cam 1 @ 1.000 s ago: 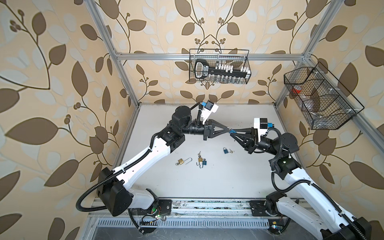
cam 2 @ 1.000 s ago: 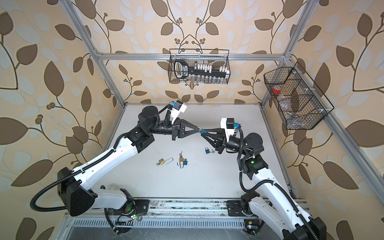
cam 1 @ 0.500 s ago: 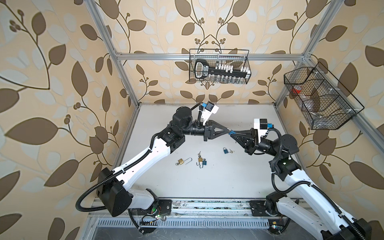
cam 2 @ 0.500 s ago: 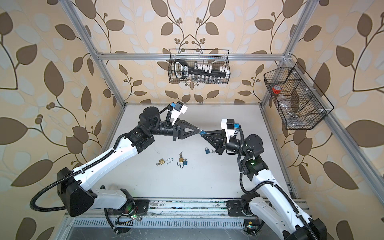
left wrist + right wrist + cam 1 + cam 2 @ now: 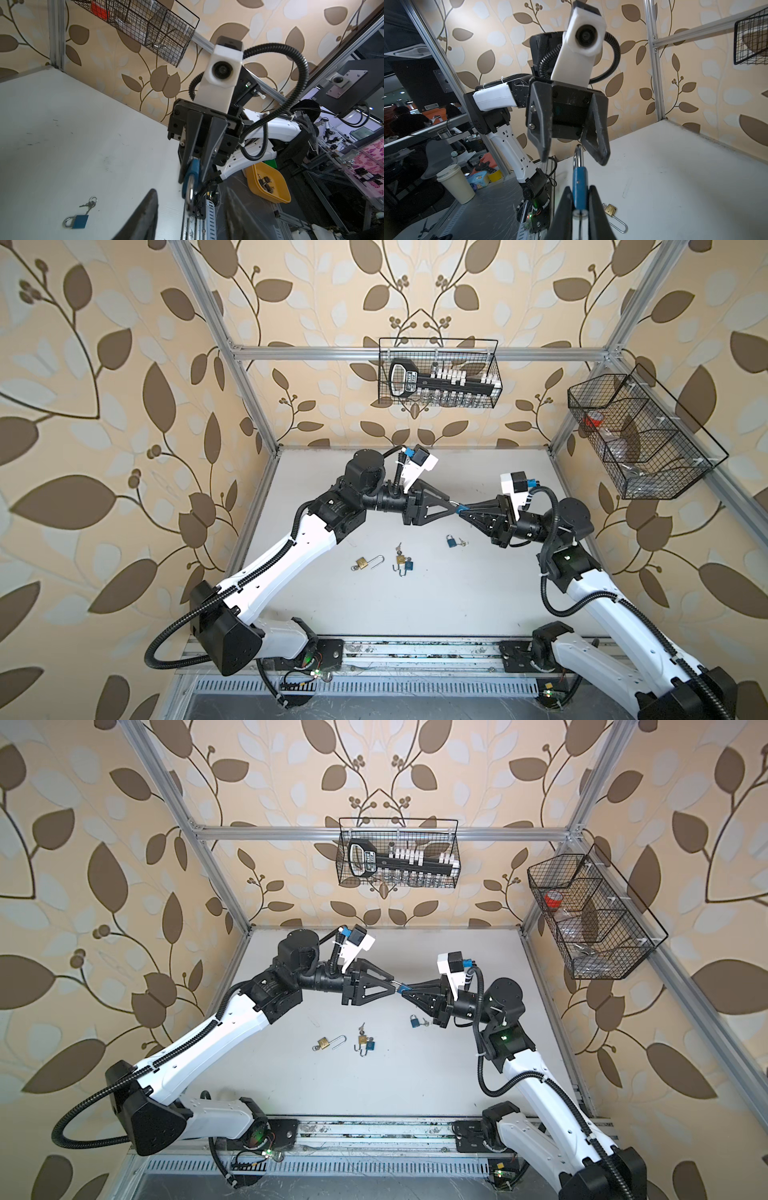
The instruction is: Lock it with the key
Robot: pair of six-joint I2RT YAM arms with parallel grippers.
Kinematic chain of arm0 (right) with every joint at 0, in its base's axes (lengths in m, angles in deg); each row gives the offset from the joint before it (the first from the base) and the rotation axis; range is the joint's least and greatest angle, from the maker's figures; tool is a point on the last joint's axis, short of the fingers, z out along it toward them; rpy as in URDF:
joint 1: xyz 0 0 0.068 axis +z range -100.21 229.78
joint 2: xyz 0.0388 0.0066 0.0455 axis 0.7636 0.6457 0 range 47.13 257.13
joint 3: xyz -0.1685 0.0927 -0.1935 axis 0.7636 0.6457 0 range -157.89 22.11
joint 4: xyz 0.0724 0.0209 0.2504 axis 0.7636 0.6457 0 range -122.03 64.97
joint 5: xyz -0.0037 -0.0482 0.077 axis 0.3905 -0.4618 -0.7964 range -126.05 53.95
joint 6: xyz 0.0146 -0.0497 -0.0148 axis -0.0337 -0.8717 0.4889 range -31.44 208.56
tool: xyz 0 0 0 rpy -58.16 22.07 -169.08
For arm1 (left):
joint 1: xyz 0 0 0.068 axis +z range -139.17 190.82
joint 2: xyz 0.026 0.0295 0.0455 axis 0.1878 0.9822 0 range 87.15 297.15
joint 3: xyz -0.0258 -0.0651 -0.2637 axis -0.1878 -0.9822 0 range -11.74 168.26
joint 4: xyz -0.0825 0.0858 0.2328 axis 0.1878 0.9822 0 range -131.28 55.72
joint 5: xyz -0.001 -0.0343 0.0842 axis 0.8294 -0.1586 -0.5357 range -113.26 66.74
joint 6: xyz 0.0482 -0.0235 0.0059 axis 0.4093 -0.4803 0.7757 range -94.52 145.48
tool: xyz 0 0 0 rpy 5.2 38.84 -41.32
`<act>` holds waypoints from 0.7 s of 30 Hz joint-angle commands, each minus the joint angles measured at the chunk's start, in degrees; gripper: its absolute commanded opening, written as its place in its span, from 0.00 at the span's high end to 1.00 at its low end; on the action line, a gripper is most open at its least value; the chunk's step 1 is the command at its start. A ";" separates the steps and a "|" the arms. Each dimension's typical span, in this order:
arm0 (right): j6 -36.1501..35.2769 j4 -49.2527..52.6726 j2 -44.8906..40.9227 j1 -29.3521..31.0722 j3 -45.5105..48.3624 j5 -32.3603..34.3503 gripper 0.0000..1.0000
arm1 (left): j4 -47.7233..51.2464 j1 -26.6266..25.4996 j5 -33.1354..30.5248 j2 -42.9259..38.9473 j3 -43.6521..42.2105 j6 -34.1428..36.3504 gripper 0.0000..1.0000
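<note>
Operator: Status of both claws, top views first.

Technician: In both top views the left gripper (image 5: 451,506) and the right gripper (image 5: 467,513) meet tip to tip in the air above the table (image 5: 457,601), near its middle. The blue padlock (image 5: 460,510) sits between the tips. Jaw spacing is too small to read here. Three items lie on the table below:
- a brass padlock (image 5: 362,563) with its shackle swung open
- a brass-and-blue pair (image 5: 405,563) of locks just beside it
- a second blue padlock (image 5: 451,541) with keys (image 5: 462,542) at its side

Operator: Left wrist view?

Technician: The right gripper (image 5: 194,168) is clamped on the body of the blue padlock (image 5: 190,180), with the shackle end toward the camera. The left gripper's fingers (image 5: 145,216) stand wide apart, one on each side of the shackle. The second blue padlock (image 5: 80,221) lies flat on the table, with the keys (image 5: 89,202) just beside it.

Operator: Right wrist view?

Technician: The right gripper's fingers (image 5: 562,209) press on both flat faces of the blue body (image 5: 579,185). The shackle points at the left gripper (image 5: 573,159), whose jaws are spread. The shackle tip lies in the gap, close to one finger, and contact cannot be confirmed. The brass padlock (image 5: 610,209) rests on the table beyond, shackle open.
</note>
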 commanded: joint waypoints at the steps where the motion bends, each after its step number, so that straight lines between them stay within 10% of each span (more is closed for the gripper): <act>1: 0.92 3.08 0.87 -1.13 -4.07 -8.40 1.00 | 12.65 -0.45 -2.68 -2.88 5.76 12.12 0.46; 21: -9.09 18.21 4.24 -1.33 -10.48 -14.02 1.00 | 17.32 -0.44 3.21 0.57 9.38 13.93 0.46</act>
